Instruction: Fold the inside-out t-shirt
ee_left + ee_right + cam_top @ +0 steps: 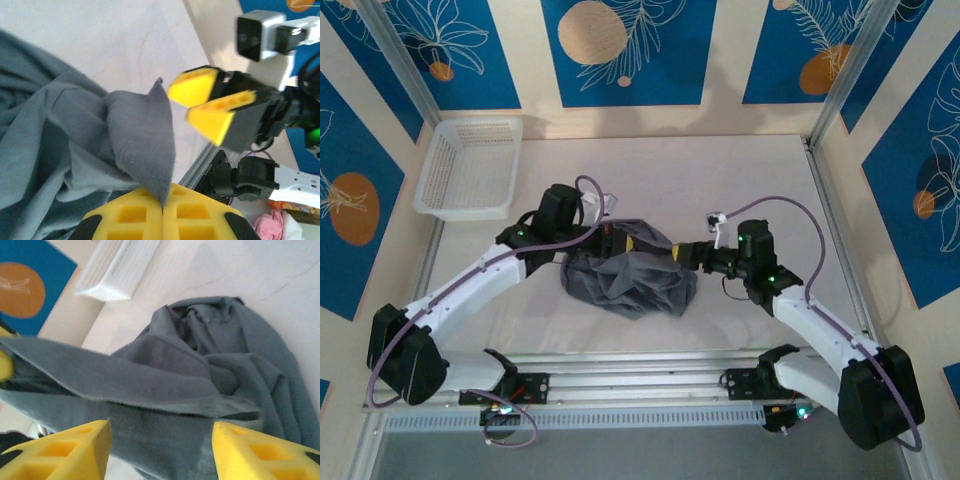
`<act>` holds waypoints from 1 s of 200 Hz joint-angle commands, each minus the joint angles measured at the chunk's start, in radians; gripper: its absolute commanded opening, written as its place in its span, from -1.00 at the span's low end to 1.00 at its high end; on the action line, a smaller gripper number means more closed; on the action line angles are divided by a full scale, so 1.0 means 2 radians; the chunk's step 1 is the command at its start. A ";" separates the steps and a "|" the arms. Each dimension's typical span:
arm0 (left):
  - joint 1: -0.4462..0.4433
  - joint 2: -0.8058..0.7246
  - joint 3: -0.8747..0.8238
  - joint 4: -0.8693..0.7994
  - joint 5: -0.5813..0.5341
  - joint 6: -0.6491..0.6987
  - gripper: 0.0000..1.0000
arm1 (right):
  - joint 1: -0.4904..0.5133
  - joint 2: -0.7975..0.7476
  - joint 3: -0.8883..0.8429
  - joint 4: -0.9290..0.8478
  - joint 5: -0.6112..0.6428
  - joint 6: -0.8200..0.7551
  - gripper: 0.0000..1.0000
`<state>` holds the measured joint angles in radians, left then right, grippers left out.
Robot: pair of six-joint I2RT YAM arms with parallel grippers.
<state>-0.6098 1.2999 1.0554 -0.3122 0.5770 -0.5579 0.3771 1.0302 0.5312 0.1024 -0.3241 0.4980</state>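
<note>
Grey t-shirt (630,283) lies crumpled at the middle of the table (740,170), with bare surface open on every side and the basket (470,165) well apart in the far left corner. The left gripper (162,207) is clenched on a raised fold edge of the shirt. The right gripper (161,427), close by, is released, its jaws spread wide before the cloth.

T-shirt (630,285) plain slate-grey; basket (470,170) white mesh; left gripper (162,206) yellow.
</note>
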 commanded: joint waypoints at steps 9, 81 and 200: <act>-0.007 -0.012 0.021 -0.021 0.010 0.050 -1.00 | 0.044 0.027 0.033 -0.033 0.032 -0.107 0.40; -0.008 -0.049 0.016 -0.041 -0.019 0.074 -1.00 | 0.049 0.114 0.115 -0.104 0.241 -0.086 0.44; 0.022 -0.068 -0.067 -0.096 -0.205 0.046 -1.00 | 0.009 0.040 0.086 0.071 -0.070 0.108 -1.00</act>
<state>-0.5819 1.1606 0.9585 -0.5365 0.1890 -0.4423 0.3988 1.1416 0.6712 0.1440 -0.3710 0.6102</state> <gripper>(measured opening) 0.042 0.046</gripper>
